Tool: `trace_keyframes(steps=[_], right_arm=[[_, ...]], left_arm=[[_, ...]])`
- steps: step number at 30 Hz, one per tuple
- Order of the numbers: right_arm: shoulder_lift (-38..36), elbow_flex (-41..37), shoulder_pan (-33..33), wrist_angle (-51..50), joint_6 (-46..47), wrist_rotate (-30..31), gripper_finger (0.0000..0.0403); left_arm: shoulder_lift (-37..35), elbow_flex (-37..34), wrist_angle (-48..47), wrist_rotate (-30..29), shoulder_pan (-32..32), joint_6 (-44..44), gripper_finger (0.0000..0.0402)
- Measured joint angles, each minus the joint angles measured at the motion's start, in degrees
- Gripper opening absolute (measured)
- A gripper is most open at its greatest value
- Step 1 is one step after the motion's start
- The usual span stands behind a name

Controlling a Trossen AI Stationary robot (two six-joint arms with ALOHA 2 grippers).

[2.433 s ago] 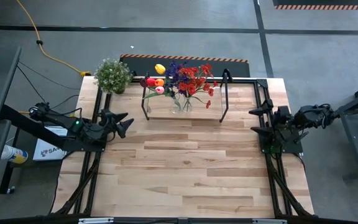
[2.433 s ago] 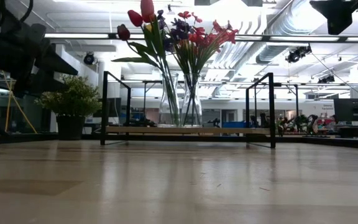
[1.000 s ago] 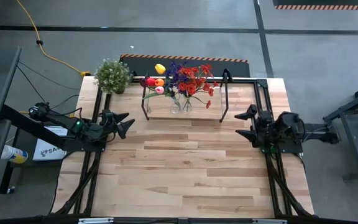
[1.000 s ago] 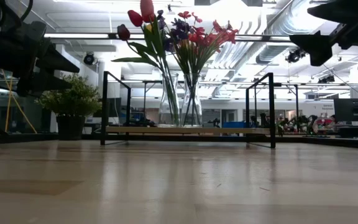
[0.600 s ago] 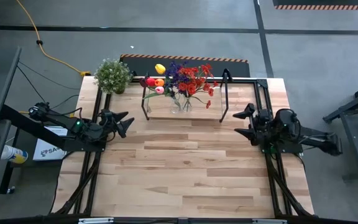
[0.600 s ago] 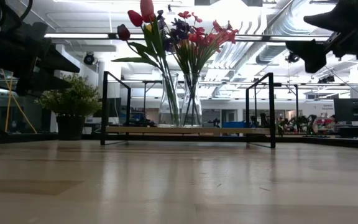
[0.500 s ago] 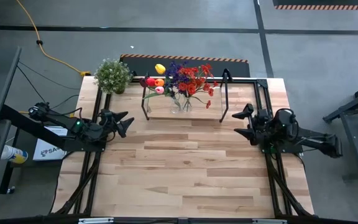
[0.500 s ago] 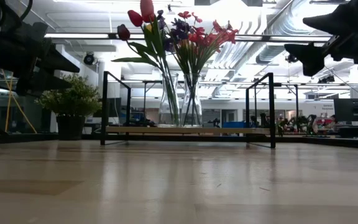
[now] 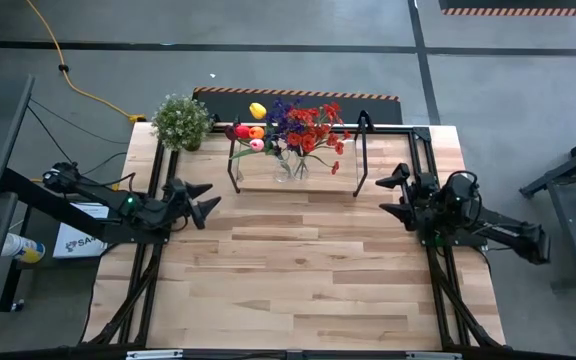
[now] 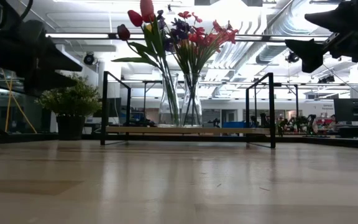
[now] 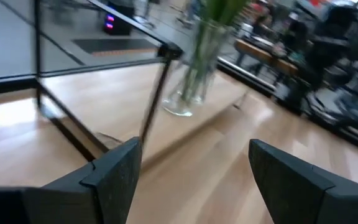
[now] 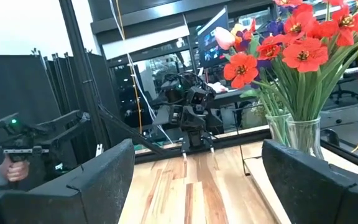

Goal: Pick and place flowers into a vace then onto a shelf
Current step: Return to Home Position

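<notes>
Flowers [image 9: 293, 125] stand in glass vases [image 9: 294, 166] on the shelf [image 9: 263, 181], at the far edge of the table [image 9: 298, 270] (placement looks done). Left gripper [image 9: 211, 196] and right gripper [image 9: 381, 196] hang at either side, fingers spread, empty: nothing left to carry.

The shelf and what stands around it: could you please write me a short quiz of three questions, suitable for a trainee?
1. True or false: the two glass vases holding the flowers stand on the shelf.
2. Where is the potted plant? A) on the shelf B) on a corner of the table, beside the shelf C) in a vase
3. Fill in: the left gripper and the right gripper are both ____, holding nothing.
Key: 1 true; 2 B; 3 open
</notes>
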Motion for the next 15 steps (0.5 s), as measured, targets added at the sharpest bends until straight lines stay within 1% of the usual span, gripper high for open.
trace_keyframes(steps=[3, 5, 10, 15], right_arm=[[0.02, 0.00, -1.33, -0.08, 0.10, -2.51, 0.0337], [0.03, 0.00, -2.31, -0.38, 0.43, -5.02, 0.0338], [0.08, 0.00, -4.75, -0.88, 1.41, -11.26, 0.0337], [0.08, 0.00, -6.99, -0.85, 1.32, -15.49, 0.0339]], left_arm=[[-0.01, -0.29, 0.13, 2.47, 0.00, 0.58, 0.0326], [-0.01, -0.54, 0.74, 2.78, 0.00, 1.11, 0.0326], [0.01, -0.57, 1.11, 6.24, -0.02, 3.46, 0.0326], [0.01, -0.80, 2.59, 9.83, -0.01, 5.75, 0.0326]])
